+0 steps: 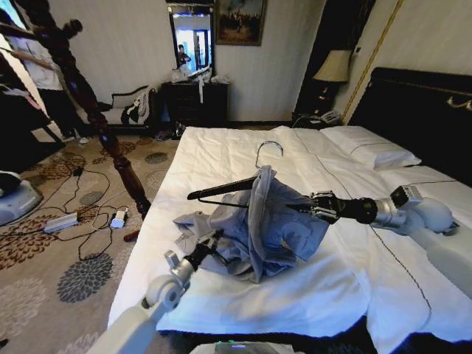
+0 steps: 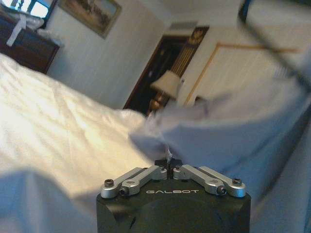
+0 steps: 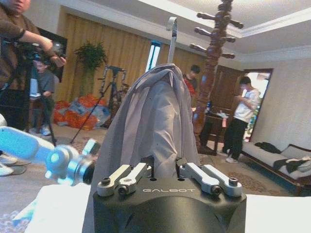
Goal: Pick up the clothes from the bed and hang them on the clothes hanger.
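One wide bed (image 1: 324,295) with white wrinkled sheets spans the head view, two white pillows (image 1: 369,147) lying before its black headboard (image 1: 428,110). To the robot's left, one dark turned-wood coat stand (image 1: 88,103) rises from the patterned carpet (image 1: 51,258). One grey-blue garment (image 1: 258,221) sits mid-bed, partly draped over one black hanger (image 1: 221,188) with a metal hook (image 1: 269,147) and raised off the sheet. Two grippers work it. The right gripper (image 1: 306,206) reaches in from the right, clamped on the hanger end under the cloth. The left gripper (image 2: 168,167) has its fingers pinched together on a fold of the garment's lower edge.
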Motion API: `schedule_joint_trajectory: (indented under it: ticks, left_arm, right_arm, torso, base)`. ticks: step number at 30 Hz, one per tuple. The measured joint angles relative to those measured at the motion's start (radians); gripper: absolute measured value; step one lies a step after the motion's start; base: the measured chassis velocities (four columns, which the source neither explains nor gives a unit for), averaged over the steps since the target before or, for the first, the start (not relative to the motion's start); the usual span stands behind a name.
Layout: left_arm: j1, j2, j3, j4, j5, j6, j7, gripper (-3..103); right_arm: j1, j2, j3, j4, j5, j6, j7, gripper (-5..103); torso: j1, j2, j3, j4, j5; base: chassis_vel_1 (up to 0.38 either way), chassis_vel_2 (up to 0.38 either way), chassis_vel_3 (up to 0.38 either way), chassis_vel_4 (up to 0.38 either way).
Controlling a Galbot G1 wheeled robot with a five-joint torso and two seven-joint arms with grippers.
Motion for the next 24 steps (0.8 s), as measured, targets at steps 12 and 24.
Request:
schedule_joint_trajectory:
  ticks: [12, 24]
  left_arm:
    - [-0.095, 0.113, -0.181, -0.075, -0.228, 0.058, 0.002, 0]
    - [-0.255, 0.170, -0.201, -0.022, -0.339, 0.080, -0.002, 0]
  right_arm:
    - [-0.005, -0.008, 0.006, 0.001, 0.064, -0.005, 0.039, 18]
    - [-0.009, -0.001, 0.003, -0.002, 0.041, 0.025, 0.014, 18]
  torso:
    - [0.000, 0.000, 0.000, 0.0001, 0.0000]
    - [0.000, 0.000, 0.000, 0.0001, 0.0001]
  base:
    - [0.000, 0.000, 0.000, 0.000]
    - [0.000, 0.000, 0.000, 0.000]
